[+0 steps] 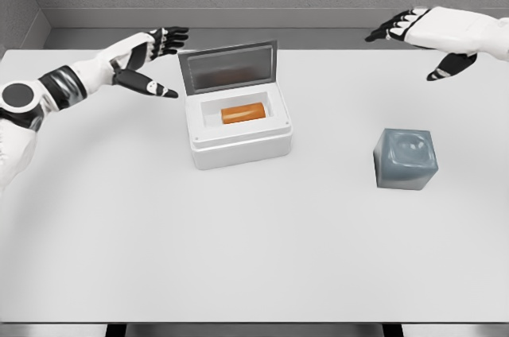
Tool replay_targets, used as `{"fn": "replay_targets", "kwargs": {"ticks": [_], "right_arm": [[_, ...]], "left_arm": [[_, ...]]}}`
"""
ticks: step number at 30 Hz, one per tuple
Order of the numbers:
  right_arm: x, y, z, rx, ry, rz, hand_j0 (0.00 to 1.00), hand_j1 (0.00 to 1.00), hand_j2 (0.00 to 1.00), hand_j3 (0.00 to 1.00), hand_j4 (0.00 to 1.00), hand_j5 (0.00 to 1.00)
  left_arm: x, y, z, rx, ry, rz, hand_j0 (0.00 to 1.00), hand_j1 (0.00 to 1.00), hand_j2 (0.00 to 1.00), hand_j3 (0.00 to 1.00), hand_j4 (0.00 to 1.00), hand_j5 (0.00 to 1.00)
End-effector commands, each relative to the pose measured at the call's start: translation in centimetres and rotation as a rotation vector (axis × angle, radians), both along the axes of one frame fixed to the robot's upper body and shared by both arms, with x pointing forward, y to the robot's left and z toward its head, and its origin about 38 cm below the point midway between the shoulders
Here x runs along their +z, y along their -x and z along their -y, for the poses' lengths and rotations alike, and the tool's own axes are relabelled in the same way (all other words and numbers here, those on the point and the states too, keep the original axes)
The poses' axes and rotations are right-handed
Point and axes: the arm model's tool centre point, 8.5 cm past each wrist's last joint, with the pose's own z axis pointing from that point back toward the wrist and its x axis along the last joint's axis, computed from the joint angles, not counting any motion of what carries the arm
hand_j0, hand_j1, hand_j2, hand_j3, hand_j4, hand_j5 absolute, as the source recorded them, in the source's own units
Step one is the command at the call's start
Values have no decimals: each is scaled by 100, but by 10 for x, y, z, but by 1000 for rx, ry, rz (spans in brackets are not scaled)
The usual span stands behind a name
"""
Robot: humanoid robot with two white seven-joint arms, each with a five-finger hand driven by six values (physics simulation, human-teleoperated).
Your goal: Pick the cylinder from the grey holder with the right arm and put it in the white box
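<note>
Nearest stands the grey holder on the counter. Orange cylinder lies inside the white box, lid raised. Left hand and right hand hover, fingers spread, holding nothing.

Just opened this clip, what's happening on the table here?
Nothing is being handled at this moment. An orange cylinder lies on its side inside the white box, whose lid stands open at the back. The grey holder sits apart to the right with nothing in it. The right hand hangs above the table's far right with fingers spread, holding nothing. The left hand is also open, just left of the box's lid. The placement looks done.
</note>
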Motion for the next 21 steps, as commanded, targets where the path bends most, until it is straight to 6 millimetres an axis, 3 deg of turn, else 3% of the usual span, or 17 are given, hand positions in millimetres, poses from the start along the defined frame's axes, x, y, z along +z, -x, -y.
{"fn": "replay_targets", "kwargs": {"ticks": [1, 5, 8, 13, 21], "right_arm": [[1, 1, 2, -6, -1, 1, 100, 100, 100, 100, 100, 100], [9, 2, 2, -1, 5, 19, 100, 100, 100, 100, 100, 100], [18, 8, -13, 51, 13, 49, 100, 100, 100, 100, 100, 100], [-2, 12, -10, 45, 15, 5, 100, 100, 100, 100, 100, 100], [0, 12, -9, 43, 20, 9, 100, 100, 100, 100, 100, 100]], "left_arm": [[6, 1, 6, -18, 4, 18, 100, 100, 100, 100, 100, 100], [7, 1, 9, -27, 9, 27, 100, 100, 100, 100, 100, 100], [6, 2, 8, -29, 10, 28, 100, 100, 100, 100, 100, 100], [1, 5, 7, -29, 7, 18, 100, 100, 100, 100, 100, 100], [8, 8, 17, -62, 18, 39, 100, 100, 100, 100, 100, 100]]}}
